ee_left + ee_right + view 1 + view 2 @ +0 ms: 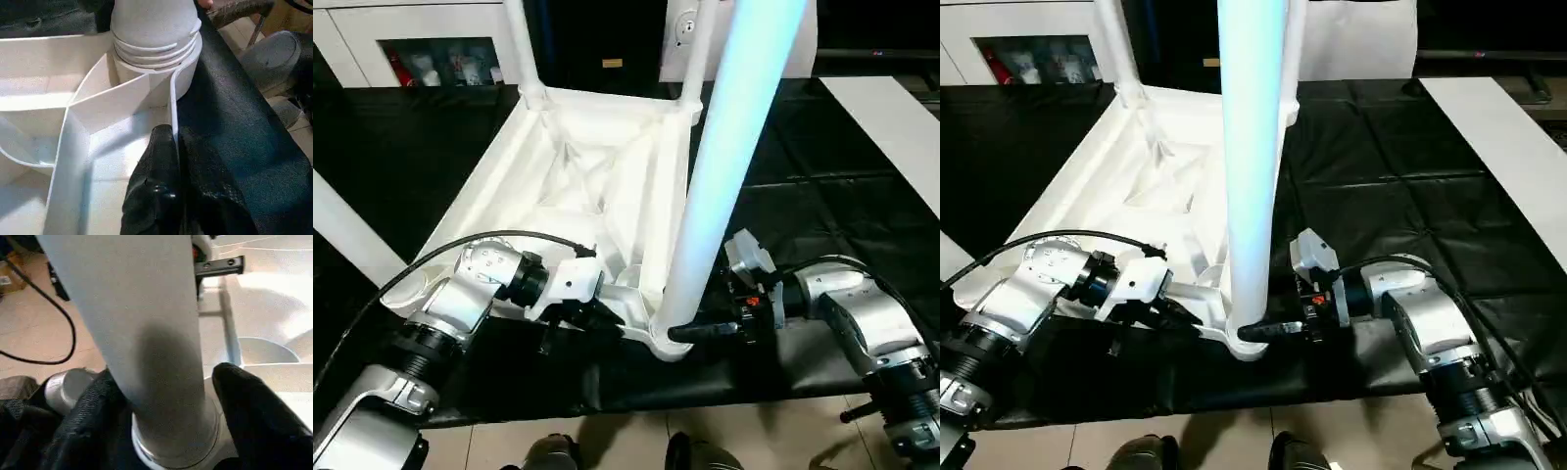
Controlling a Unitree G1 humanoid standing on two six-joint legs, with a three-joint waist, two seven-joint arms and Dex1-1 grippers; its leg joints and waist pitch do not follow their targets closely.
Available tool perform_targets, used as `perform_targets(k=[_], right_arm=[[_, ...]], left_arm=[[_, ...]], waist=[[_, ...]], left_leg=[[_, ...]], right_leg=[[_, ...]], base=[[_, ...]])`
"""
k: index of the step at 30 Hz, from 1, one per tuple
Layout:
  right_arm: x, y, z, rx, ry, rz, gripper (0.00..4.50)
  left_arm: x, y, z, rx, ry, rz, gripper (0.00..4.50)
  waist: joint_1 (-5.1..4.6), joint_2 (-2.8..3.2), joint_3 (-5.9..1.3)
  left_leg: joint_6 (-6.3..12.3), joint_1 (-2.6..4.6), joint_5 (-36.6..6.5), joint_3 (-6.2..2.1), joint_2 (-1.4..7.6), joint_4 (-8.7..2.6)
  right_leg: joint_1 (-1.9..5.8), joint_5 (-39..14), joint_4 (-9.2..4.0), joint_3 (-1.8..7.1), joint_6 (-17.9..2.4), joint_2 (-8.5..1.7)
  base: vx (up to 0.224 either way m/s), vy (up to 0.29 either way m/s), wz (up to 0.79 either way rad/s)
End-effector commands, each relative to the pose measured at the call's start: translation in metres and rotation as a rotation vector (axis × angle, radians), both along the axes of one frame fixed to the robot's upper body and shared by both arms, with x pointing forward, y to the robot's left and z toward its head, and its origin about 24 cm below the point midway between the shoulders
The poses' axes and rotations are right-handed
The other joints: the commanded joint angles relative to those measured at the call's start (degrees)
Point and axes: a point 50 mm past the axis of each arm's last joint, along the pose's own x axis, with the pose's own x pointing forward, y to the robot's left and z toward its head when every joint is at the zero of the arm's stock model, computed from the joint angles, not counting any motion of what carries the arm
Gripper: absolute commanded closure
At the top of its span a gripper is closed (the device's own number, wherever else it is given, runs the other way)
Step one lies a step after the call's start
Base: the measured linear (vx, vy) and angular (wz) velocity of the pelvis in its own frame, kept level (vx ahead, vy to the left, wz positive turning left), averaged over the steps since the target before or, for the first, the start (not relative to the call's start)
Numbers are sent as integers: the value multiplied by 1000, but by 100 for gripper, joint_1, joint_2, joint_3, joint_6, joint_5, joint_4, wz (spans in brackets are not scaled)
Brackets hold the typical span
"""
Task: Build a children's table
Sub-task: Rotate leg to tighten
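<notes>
The white tabletop [607, 166] lies upside down on the black cloth, ribbed underside up. Two white legs [521, 49] [697, 49] stand in its far corner sockets. A third leg [724, 157] stands upright in the near right socket [668, 345]. My right gripper [693, 333] is shut on this leg's base just above the socket, with one black finger [93, 416] on each side. My left gripper [582, 315] is shut on the tabletop's thin near rim [172, 103], close beside that socket.
A white cabinet with glass doors [431, 49] stands at the back left. A flat white board [891, 117] lies at the right, and a fourth white leg stands in the near left socket. A person's shoes [553, 452] show past the front edge.
</notes>
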Motion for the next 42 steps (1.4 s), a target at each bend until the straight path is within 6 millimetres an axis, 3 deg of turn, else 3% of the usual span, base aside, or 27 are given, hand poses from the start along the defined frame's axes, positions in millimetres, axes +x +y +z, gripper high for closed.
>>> perform_targets(k=[1, 3, 11, 13, 14, 18, 22, 23, 25, 26, 27, 30, 31, 32, 33, 34, 35, 36, 37, 38, 39, 40, 41, 42], right_arm=[[0, -1, 2, -7, 7, 26, 184], [0, -1, 2, -8, 9, 33, 217], [-6, 3, 4, 61, 48, -1, 244], [-6, 4, 4, 71, 52, -12, 245], [-8, 6, 4, 90, 67, -38, 245], [2, 25, -1, 100, 59, -286, 246], [13, 39, -4, 97, 73, -453, 246], [15, 42, -4, 104, 79, -486, 246], [20, 49, -4, 106, 94, -544, 246], [32, 68, -6, 78, 136, -701, 246], [32, 69, -6, 77, 136, -704, 246], [37, 79, -5, 72, 158, -776, 246], [38, 81, -5, 73, 164, -787, 246], [41, 85, -6, 49, 150, -819, 246], [43, 89, -8, 16, 135, -861, 246], [45, 92, -9, 2, 118, -890, 246], [46, 94, -9, -1, 106, -916, 211], [46, 94, -9, -1, 104, -920, 191], [47, 95, -8, 1, 73, -937, 178], [47, 94, -8, 4, 64, -940, 179], [47, 94, -7, 10, 60, -944, 177], [47, 90, -5, 37, 50, -954, 168], [47, 88, -4, 48, 43, -957, 155], [47, 84, -3, 59, 23, -957, 143]], left_arm=[[-3, -7, 2, 26, -13, -98, 450], [-2, -7, 2, 26, -17, -94, 450], [3, -13, 4, -69, 13, 22, 450], [3, -14, 4, -84, 15, 36, 450], [4, -17, 4, -111, 21, 65, 450], [10, -29, 2, -133, 10, 242, 450], [14, -38, 0, -141, 33, 347, 450], [15, -40, 0, -150, 40, 367, 450], [17, -45, 1, -156, 44, 409, 450], [25, -60, 4, -172, 54, 533, 450], [26, -60, 4, -172, 54, 535, 450], [31, -67, 7, -189, 53, 613, 450], [32, -68, 8, -191, 53, 625, 450], [35, -70, 10, -195, 40, 672, 450], [38, -73, 12, -192, 28, 709, 450], [39, -75, 14, -189, 15, 735, 450], [39, -77, 15, -182, 8, 743, 450], [39, -77, 15, -181, 7, 744, 450], [38, -78, 15, -174, 0, 741, 450], [37, -78, 15, -171, -2, 737, 450], [36, -77, 15, -168, -2, 732, 450], [35, -74, 14, -153, -4, 717, 450], [34, -72, 13, -146, -6, 712, 450], [33, -69, 12, -136, -10, 703, 450]], waist=[[-29, -66, -442], [-28, -70, -448], [-21, -68, -436], [-18, -70, -431], [-17, -34, -421], [-79, -49, -379], [-333, -90, -326], [-388, -73, -314], [-449, -18, -330], [-520, -8, -326], [-548, 14, -322], [-688, 132, -266], [-727, 198, -227], [-712, 219, -233], [-712, 187, -211], [-696, 101, -159], [-719, 28, -180], [-750, 15, -88], [-899, 156, -155], [-724, 382, -213], [-729, 411, -242], [-820, 127, -184], [-730, 24, -219], [-578, -17, -197]], left_leg=[[488, 50, -1156, -15, 207, -360], [482, 47, -1136, -15, 209, -359], [497, 50, -1095, -8, 212, -359], [477, 44, -1130, -16, 210, -364], [441, 47, -1234, -25, 205, -368], [282, 54, -1472, -47, 183, -397], [76, 1, -1783, -115, 74, -374], [64, -2, -1825, -135, 45, -349], [118, 39, -1881, -151, 56, -349], [117, 4, -1920, -180, 83, -377], [60, -8, -2010, -209, 99, -379], [88, 125, -2930, -317, 200, -431], [58, 93, -3530, -396, 357, -582], [-23, 75, -4120, -452, 553, -774], [-81, 67, -4283, -455, 571, -843], [-188, 257, -4266, -316, 302, -680], [-147, 434, -3811, -224, 69, -423], [-23, 628, -2875, -144, -177, 36], [70, 383, -2699, -207, -11, -39], [51, -295, -3615, -644, 572, -683], [-18, -90, -3854, -611, 536, -772], [-113, 263, -4006, -476, 218, -612], [-254, 159, -3421, -475, 20, -456], [-60, 378, -2229, -253, -182, -115]], right_leg=[[392, -2191, -387, 308, -1021, -324], [393, -2181, -382, 308, -1010, -326], [393, -2084, -377, 312, -1079, -318], [394, -2196, -387, 308, -1028, -321], [390, -2385, -408, 300, -971, -327], [361, -2946, -483, 277, -742, -318], [381, -4071, -656, 142, -136, -322], [376, -4315, -717, 86, 3, -335], [368, -4204, -774, 46, 27, -341], [398, -3907, -754, -3, -91, -315], [418, -3855, -737, -41, -106, -310], [462, -3749, -873, -251, -8, -317], [566, -3286, -727, -272, -54, -287], [645, -2333, -295, -110, -273, -278], [629, -2070, -186, -31, -347, -276], [381, -3097, -565, -25, -281, -289], [205, -3966, -862, -102, -145, -350], [43, -5424, -1423, -526, 357, -444], [469, -5060, -1412, -918, 769, -399], [1183, -2437, 257, -223, 318, -438], [927, -1287, 87, -135, 6, -350], [473, -1624, -247, -13, -330, -326], [548, -3129, -496, -14, -169, -482], [245, -5175, -903, 56, 152, -624]], base=[[0, 0, 0], [0, 0, 0], [0, 0, 0], [0, 0, 0], [0, 0, 0], [0, 0, 0], [0, 0, 0], [0, 0, 0], [0, 0, 0], [0, 0, 0], [0, 0, 0], [0, 0, 0], [0, 0, 0], [0, 0, 0], [0, 0, 0], [0, 0, 0], [0, 0, 0], [0, 0, 0], [27, 21, -30], [27, 21, -30], [114, 60, -27], [104, -10, -10], [104, -10, -10], [81, -40, 6]])
